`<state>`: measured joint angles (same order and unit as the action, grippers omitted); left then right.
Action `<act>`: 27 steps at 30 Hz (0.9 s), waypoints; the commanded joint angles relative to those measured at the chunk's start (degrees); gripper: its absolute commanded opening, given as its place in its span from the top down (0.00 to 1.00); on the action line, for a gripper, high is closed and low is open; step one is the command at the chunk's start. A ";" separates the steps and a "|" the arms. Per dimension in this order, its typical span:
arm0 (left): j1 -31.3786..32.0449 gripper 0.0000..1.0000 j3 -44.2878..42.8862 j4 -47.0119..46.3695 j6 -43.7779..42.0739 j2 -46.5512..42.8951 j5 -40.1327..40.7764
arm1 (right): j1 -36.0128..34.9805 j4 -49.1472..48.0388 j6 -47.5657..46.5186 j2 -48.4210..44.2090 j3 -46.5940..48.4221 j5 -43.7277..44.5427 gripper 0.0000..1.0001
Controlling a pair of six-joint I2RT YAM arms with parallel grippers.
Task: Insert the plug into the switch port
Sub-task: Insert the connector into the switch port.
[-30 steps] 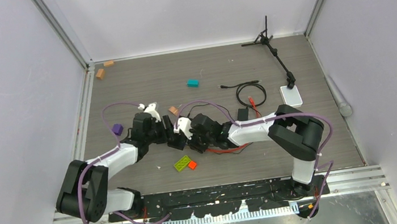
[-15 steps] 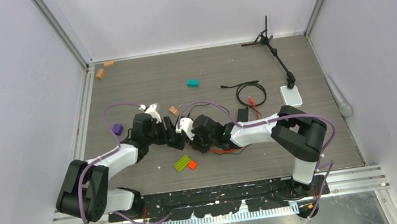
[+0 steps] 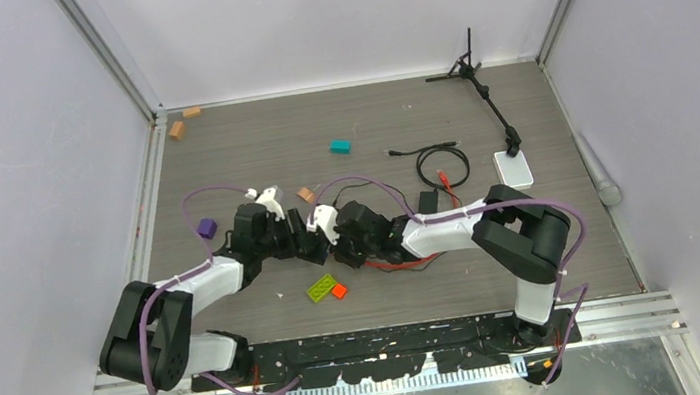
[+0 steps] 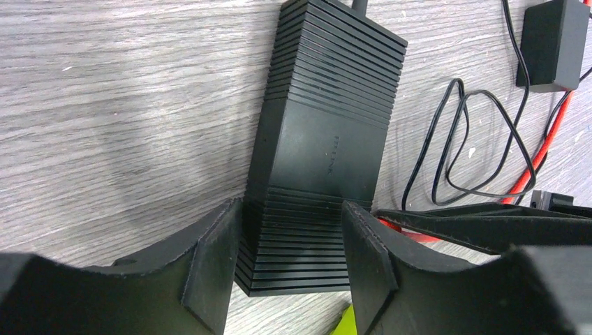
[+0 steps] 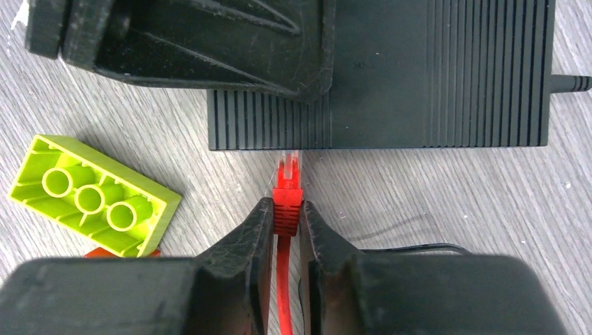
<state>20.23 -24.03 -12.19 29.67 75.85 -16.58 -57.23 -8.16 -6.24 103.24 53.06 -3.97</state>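
- Top view: bright, even, diffuse light; only faint, soft shadows lie beneath the arms on the grey wood-grain desk [image 3: 367, 125].
- Left wrist view: a broad soft shadow falls beside the ribbed black plastic box [image 4: 321, 139]; the desk grain is sharp.

Matt black ribbed plastic switch [image 5: 419, 70], glossy red plastic plug [image 5: 287, 183], matt grey wood-grain table [image 5: 454, 202], glossy lime plastic brick [image 5: 91, 195], coarse matt black right gripper [image 5: 286, 207].

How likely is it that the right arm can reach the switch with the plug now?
Probably yes. The right gripper holds the plug, its tip almost at the edge of the switch, nothing between them; the left gripper has its fingers on either side of the switch.
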 commanded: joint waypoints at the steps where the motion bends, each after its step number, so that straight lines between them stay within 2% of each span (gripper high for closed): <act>1: -0.19 0.45 0.56 -2.65 0.47 0.09 -1.42 | 0.24 -2.56 0.62 0.47 1.93 -0.19 0.85; 5: -0.19 0.47 0.90 -3.28 0.98 0.33 -1.82 | 0.19 -3.59 0.98 -0.09 0.83 0.14 0.99; 6: -0.19 0.47 1.06 -3.67 1.11 0.54 -2.20 | 0.19 -3.95 1.05 -0.25 0.58 0.40 1.00; 15: 2.33 0.58 2.58 -7.55 2.96 3.35 -5.01 | 0.22 -5.28 0.75 -1.11 2.22 3.14 0.99; 19: 4.92 0.61 3.58 -8.83 3.70 4.83 -4.42 | 0.24 -5.45 0.31 -1.26 5.02 3.79 0.99; 27: 7.22 0.62 6.28 -10.05 5.41 3.11 -4.22 | 0.48 -8.18 1.74 -0.67 9.89 12.16 1.00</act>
<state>23.11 -20.67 -25.80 32.67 79.11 -12.86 -57.32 -3.05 -5.54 103.44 55.94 2.13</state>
